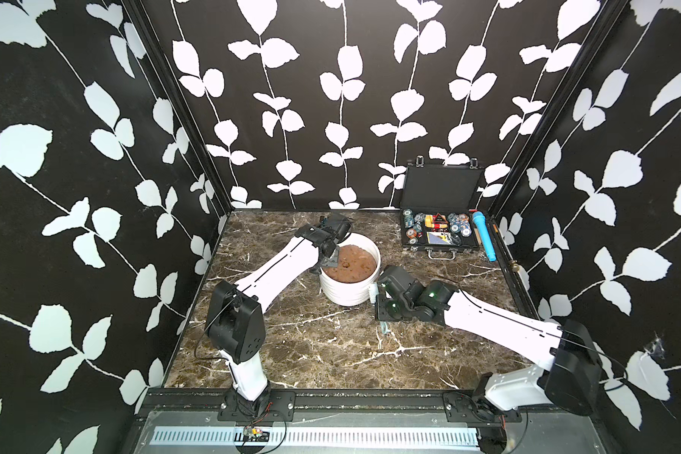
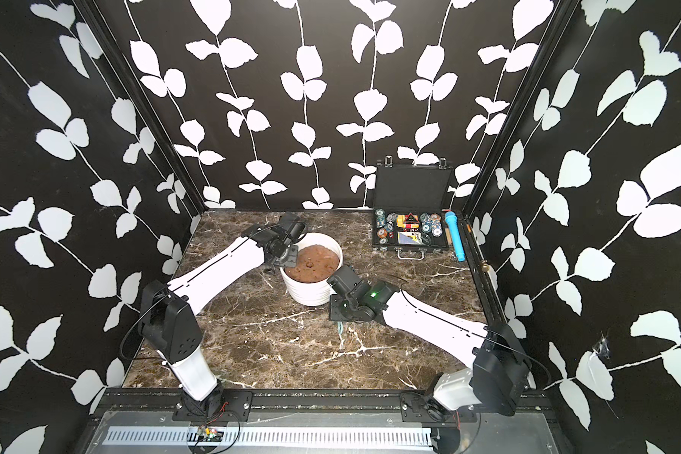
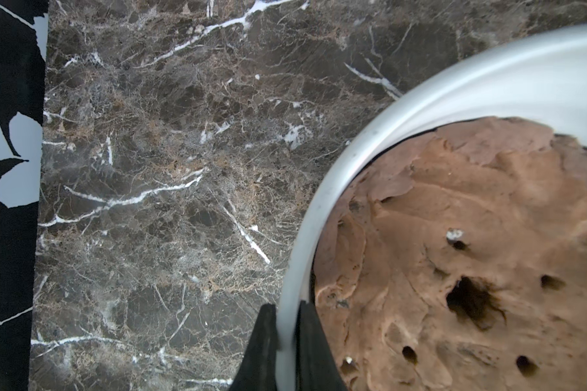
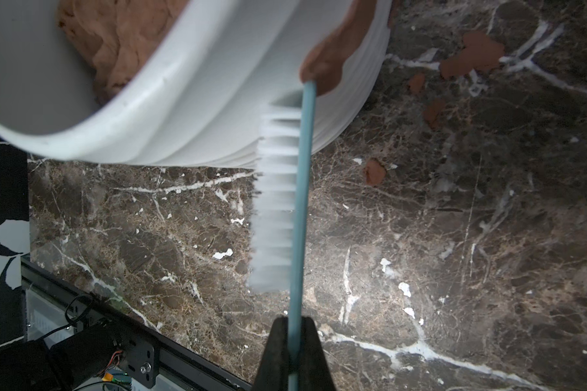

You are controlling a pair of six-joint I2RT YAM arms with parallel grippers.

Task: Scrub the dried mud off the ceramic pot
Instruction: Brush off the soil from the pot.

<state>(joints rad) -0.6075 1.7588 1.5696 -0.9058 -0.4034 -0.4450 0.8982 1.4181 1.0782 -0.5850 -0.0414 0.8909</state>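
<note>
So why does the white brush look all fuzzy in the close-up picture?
In the right wrist view the blue-handled brush with white bristles sits close to the lens, so its bristles look smeary, while the brown marble table behind is sharper, with one brighter lit patch; in the left wrist view the rim of the white ribbed ceramic pot is soft and blurry too.

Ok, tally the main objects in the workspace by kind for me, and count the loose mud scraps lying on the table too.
ceramic pot: 1
brown mound inside it: 1
brush: 1
black chip case: 1
blue microphone: 1
loose dried mud scraps: 4
Total: 9
</note>
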